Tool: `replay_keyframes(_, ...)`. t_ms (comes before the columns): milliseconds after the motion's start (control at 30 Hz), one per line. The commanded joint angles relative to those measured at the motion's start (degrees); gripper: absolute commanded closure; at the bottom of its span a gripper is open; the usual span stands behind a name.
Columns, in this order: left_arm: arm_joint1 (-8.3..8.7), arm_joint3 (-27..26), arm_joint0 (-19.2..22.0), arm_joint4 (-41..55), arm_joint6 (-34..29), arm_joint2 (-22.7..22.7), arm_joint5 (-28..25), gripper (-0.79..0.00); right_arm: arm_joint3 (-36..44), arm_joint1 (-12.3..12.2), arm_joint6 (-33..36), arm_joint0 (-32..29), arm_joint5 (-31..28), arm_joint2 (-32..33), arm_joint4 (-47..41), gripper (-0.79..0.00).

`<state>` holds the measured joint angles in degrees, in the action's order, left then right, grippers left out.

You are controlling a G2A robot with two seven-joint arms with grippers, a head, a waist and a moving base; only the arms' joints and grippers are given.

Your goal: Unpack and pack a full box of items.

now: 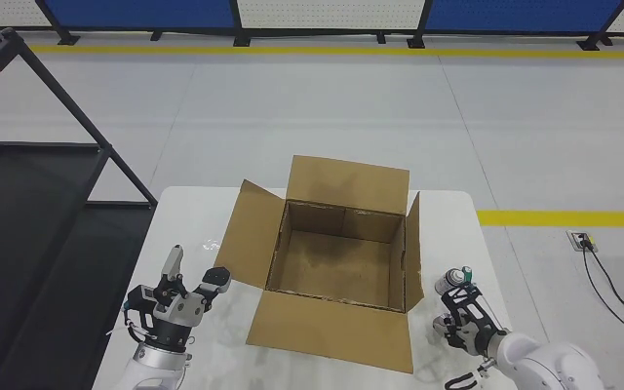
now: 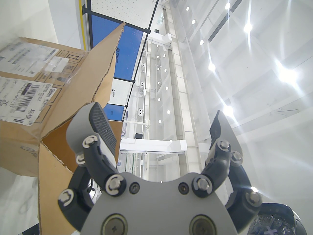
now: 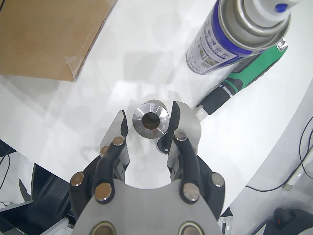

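Right jaws: mine stand narrowly open and point down at the worktop (image 3: 97, 99), one finger on each side of a metal cylinder (image 3: 150, 121).
Right grip: a thin gap shows between one finger (image 3: 124, 123) and the cylinder. The other finger sits right at its rim, and I cannot tell whether it touches.
Metal cylinder: one, short, standing upright on the worktop with its hollow end up.
Small metal piece: one round part (image 3: 161, 145) lies on the worktop just beside the cylinder, half hidden under my finger. I cannot tell what it is.
Left jaws: mine are spread wide with nothing between the ribbed pads (image 2: 102, 125), and they are tipped upward toward the ceiling lights.
Spray can: one (image 3: 234, 25), blue and white with a white nozzle, upright on the worktop near my right jaws.
Green-handled tool: one (image 3: 254, 69), lying flat just behind the can with its dark end toward my jaws.
Box: one cardboard box (image 1: 336, 263) sits mid-worktop between my two arms, with four flaps folded outward and its bare cardboard floor showing.
Box and left jaws: a labelled side and a torn-edged flap rise just beside my left jaws.
Box and right side: the can and tool stand just off the box's right side.
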<state>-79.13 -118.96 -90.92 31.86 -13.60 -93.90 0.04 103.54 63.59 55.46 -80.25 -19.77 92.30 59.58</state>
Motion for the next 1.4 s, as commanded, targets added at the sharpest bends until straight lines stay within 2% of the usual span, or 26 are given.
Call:
replay_keyframes(0,0.0,0.0,0.0,0.0,0.0,0.0,0.0,-0.785,-0.1,-0.07,0.15,0.12,0.31,-0.11,-0.15,-0.382)
replay_keyframes(167,0.0,0.0,0.0,0.0,0.0,0.0,0.0,-0.785,-0.83,-0.26,0.64,0.75,0.78,-0.49,-0.31,-0.348)
replay_keyframes(267,0.0,0.0,0.0,0.0,0.0,0.0,0.0,-0.785,-1.17,-0.38,0.85,1.16,0.96,-0.69,-0.5,-0.169)
replay_keyframes(300,0.0,0.0,0.0,0.0,0.0,0.0,0.0,-0.785,-1.21,-0.42,0.88,1.28,1.11,-0.69,-0.54,-0.037)
replay_keyframes(333,0.0,0.0,0.0,0.0,0.0,0.0,0.0,-0.785,-1.15,-0.46,0.86,1.36,1.26,-0.64,-0.64,0.0)
replay_keyframes(600,0.0,0.0,0.0,0.0,0.0,0.0,0.0,-0.785,4.66,-0.93,-1.48,-1.42,3.3,3.47,-2.11,0.0)
replay_keyframes(1033,0.0,0.0,0.0,0.0,0.0,0.0,0.0,-0.785,31.1,-1.29,-2.91,-10.88,7.48,14.94,-9.96,0.0)
replay_keyframes(1200,0.0,0.0,0.0,0.0,0.0,0.0,0.0,-0.785,31.1,-1.5,-8.7,-9.51,2.85,14.94,-11.13,0.0)
replay_keyframes(1367,0.0,0.0,0.0,0.0,0.0,0.0,0.0,-0.785,31.1,-1.82,-10.17,-5.94,0.37,11.95,-12.31,0.0)
